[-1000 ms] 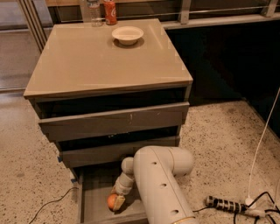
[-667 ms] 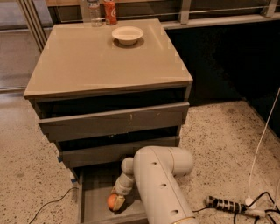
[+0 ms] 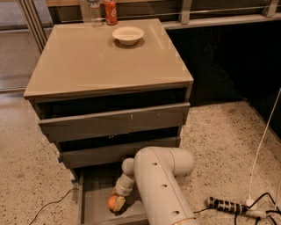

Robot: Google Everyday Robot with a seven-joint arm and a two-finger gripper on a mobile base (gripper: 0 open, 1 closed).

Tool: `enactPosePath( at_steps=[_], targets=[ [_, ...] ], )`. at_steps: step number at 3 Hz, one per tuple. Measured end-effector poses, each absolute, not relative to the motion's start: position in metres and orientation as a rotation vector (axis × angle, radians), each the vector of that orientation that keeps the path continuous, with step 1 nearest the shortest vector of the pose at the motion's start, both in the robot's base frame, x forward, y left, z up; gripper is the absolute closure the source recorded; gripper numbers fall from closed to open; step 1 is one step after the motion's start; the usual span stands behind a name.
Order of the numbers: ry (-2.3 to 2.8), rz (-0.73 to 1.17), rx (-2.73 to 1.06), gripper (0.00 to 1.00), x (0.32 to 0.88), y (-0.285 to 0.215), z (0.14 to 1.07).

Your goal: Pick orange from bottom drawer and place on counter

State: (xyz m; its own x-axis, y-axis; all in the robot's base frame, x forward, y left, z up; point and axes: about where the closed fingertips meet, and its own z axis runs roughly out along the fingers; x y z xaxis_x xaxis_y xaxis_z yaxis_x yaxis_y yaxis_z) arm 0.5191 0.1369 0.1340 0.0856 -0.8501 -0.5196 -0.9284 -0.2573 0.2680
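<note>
The small, smooth, round orange [image 3: 113, 203] sits in the open bottom drawer [image 3: 94, 198], right at the fingers [image 3: 118, 200] (grasping or not, I cannot tell); nothing has shifted since a second ago.

Probably an office-building or lab test corner, not a home: speckled terrazzo floor [image 3: 219, 140], a power strip [image 3: 224, 205] and loose cables [image 3: 262, 147] lying on it, a metal railing [image 3: 219, 19] behind. A lone grey drawer cabinet [image 3: 114, 123] has a worktop [image 3: 96, 61] carrying a bowl [image 3: 127, 34] and soda can [image 3: 110, 11]. The robot's claw [image 3: 118, 197] is down in the bottom drawer [image 3: 94, 197].

Beige counter [image 3: 88, 61] with white bowl [image 3: 127, 34], can [image 3: 110, 11], bottle [image 3: 93, 9]; orange [image 3: 113, 204], tool [image 3: 118, 198] in bottom drawer [image 3: 94, 197].
</note>
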Motion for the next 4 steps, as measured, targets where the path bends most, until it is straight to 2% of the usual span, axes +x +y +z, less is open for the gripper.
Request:
enactPosePath(
  at_steps=[4],
  targets=[
    [1.775,0.855,-2.199,1.0,0.494,0.125,0.168]
  ],
)
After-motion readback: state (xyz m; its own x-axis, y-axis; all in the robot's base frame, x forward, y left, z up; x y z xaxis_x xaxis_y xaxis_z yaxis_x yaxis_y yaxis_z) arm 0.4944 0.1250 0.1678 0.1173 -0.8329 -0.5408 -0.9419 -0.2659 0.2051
